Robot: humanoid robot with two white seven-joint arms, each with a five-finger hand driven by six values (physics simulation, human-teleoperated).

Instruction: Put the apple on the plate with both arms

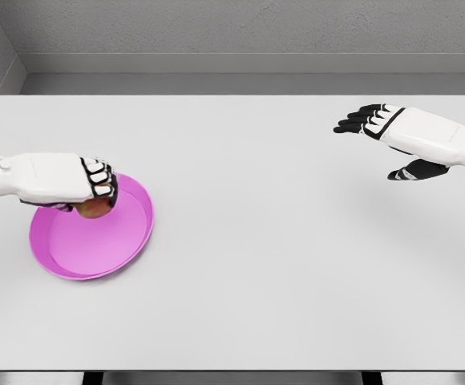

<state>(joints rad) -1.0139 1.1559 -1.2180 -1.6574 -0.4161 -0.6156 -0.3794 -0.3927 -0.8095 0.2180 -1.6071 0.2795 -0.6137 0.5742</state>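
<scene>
left hand (pixel 96 186): fingers curled down over the apple (pixel 96 208), grasping it from above. the apple sits under the palm, over the upper edge of the plate (pixel 128 249), inside its rim; whether it touches the plate floor cannot be told. the plate is pink, round, lying flat on the left part of the white surface (pixel 281 265). right hand (pixel 377 128): released, fingers stretched out flat, thumb apart below, holding nothing, hanging above the far right of the surface, well apart from plate and apple.
</scene>
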